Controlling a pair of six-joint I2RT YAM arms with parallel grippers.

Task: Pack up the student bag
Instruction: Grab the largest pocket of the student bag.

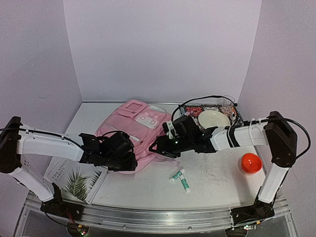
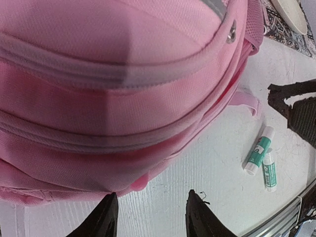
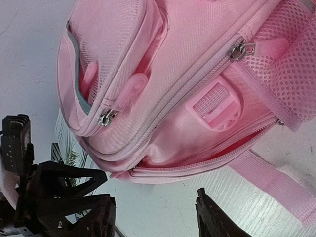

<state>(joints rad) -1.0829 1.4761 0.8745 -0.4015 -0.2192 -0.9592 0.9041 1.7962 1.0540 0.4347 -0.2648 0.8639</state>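
Worktop (image 1: 217, 177): white, carries everything.

The student bag (image 1: 140, 121): lies flat, front up, between the two grippers, just ahead of both sets of fingertips. Its near edge is the end both arms face, probably because the zips there are within reach.

Left gripper (image 2: 150, 217): jaws spread wide, nothing between them, low over bare worktop just short of the bag's bottom seam. Looks poised to pin or lift the fabric.

Right gripper (image 3: 155, 215): also wide open and empty, facing the bag's side. A pink strap (image 3: 276, 180) runs off to its right. The long zip seam (image 3: 222, 157) straight ahead seems slightly parted, so opening it is my guess at the step in hand.

Book (image 1: 74, 180): behind the left gripper, unpacked.

Plate (image 1: 213, 118) on a patterned tray (image 1: 192, 107): beyond the right gripper.

Orange bowl (image 1: 250, 163): well off to its right.

Two green-and-white sticks (image 1: 185, 185): just behind the right gripper.

Zip pulls (image 3: 106, 117): metal, small, a fiddly pinch.
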